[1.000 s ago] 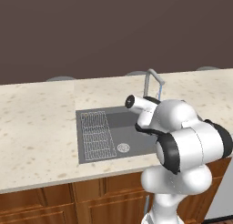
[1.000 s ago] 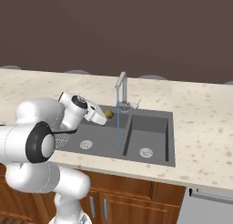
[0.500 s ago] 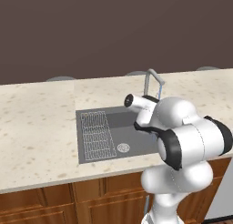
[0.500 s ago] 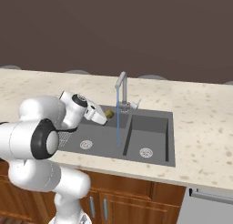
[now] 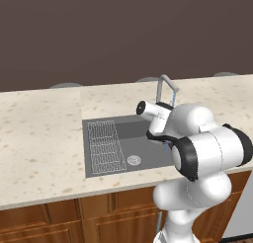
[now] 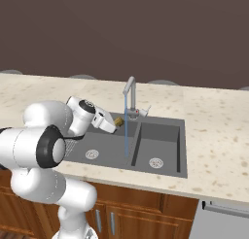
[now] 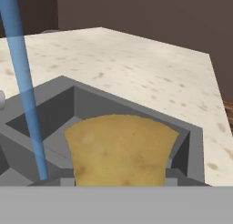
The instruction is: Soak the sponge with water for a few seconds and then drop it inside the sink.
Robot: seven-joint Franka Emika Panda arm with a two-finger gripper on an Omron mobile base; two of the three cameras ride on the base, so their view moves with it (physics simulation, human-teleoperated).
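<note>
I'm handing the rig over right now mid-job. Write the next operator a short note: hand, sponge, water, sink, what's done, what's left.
Hand: shut on the sponge, held above the sink.
Water: running from the faucet into the left basin.
In the hand view, the sponge sits beside the stream, not in it.
Done: sponge picked up, tap on.
Left: move sponge under the stream, soak a few seconds, release into the sink.
</note>
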